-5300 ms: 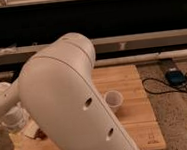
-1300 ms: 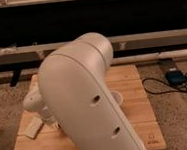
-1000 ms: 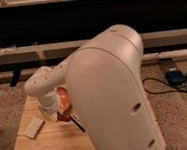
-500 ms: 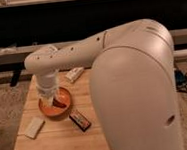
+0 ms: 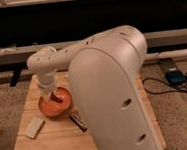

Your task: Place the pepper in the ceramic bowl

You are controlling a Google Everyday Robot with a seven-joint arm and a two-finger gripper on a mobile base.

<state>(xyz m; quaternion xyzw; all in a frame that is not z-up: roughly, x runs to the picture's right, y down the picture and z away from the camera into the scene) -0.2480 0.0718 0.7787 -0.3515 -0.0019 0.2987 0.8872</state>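
The orange-terracotta ceramic bowl point(image 5: 55, 106) sits on the left part of the wooden table point(image 5: 54, 144). My gripper point(image 5: 52, 96) hangs from the wrist almost straight down over the bowl, its tip well above the bowl's rim. The dark red pepper shows in the bowl, below the gripper's tip. The big white arm link point(image 5: 114, 92) fills the middle of the view.
A pale beige block point(image 5: 34, 127) lies left of the bowl near the table's front. A dark packet with an orange-red stripe point(image 5: 77, 120) lies right of the bowl. A blue device point(image 5: 175, 76) and cables lie on the floor at right.
The gripper has come from the table's left front, near the beige block, to over the bowl. The big arm link has swung right, uncovering the bowl and packet.
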